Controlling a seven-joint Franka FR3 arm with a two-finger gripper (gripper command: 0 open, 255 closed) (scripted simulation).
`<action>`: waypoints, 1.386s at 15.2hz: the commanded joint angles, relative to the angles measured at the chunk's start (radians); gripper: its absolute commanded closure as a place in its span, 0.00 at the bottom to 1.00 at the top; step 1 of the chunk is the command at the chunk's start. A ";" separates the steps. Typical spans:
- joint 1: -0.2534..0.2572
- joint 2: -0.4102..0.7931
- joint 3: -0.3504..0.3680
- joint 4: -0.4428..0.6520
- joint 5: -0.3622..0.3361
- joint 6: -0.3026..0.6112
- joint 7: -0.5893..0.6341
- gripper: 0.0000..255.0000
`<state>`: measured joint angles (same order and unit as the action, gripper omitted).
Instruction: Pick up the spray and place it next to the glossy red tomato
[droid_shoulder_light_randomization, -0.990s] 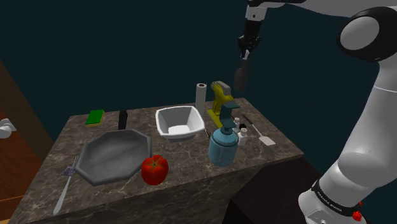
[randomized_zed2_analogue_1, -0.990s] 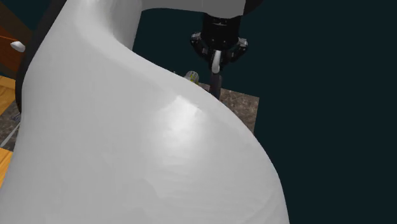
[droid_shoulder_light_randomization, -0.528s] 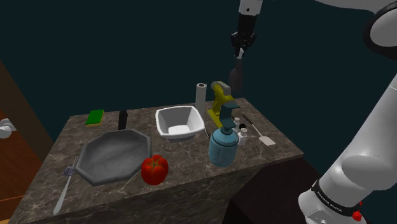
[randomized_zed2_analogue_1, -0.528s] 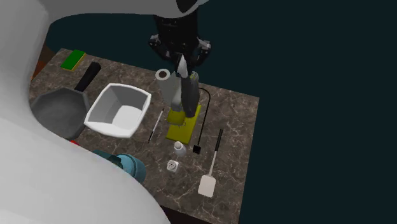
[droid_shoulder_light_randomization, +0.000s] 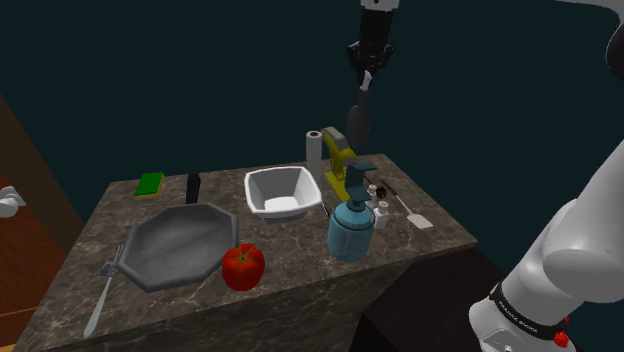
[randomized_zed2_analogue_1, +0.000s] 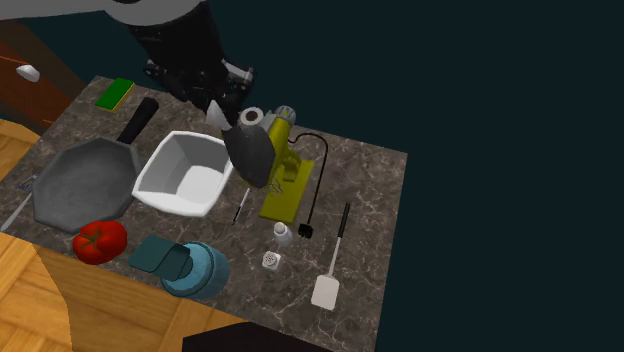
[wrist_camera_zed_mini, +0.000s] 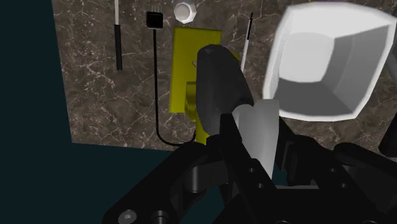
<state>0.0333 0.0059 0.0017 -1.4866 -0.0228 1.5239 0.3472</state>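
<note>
Nearest me, the red tomato (droid_shoulder_light_randomization: 243, 266) sat close to the front edge of the counter (droid_shoulder_light_randomization: 300, 248), just beside the grey octagonal pan (droid_shoulder_light_randomization: 170, 245). The teal pump bottle (droid_shoulder_light_randomization: 351, 225) was near on its other side. Behind them stood the white bowl (droid_shoulder_light_randomization: 281, 190) and the yellow appliance (droid_shoulder_light_randomization: 338, 160). Farthest off, high over the counter's back, the gripper (droid_shoulder_light_randomization: 368, 76) was clamped on the pale neck of the dark spray (droid_shoulder_light_randomization: 357, 122), whose body dangled below. That hold looked slim to me. A swing might loosen it, and a careless descent could clip the pump bottle or roll the tomato off the edge.
</note>
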 joint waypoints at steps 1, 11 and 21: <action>0.025 -0.017 0.024 -0.004 -0.001 -0.014 0.050 1.00; 0.143 0.004 0.146 0.111 -0.010 -0.115 0.285 1.00; 0.299 0.172 0.268 0.421 -0.065 -0.271 0.537 1.00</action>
<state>0.3137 0.1586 0.2577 -1.0958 -0.0799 1.2650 0.8562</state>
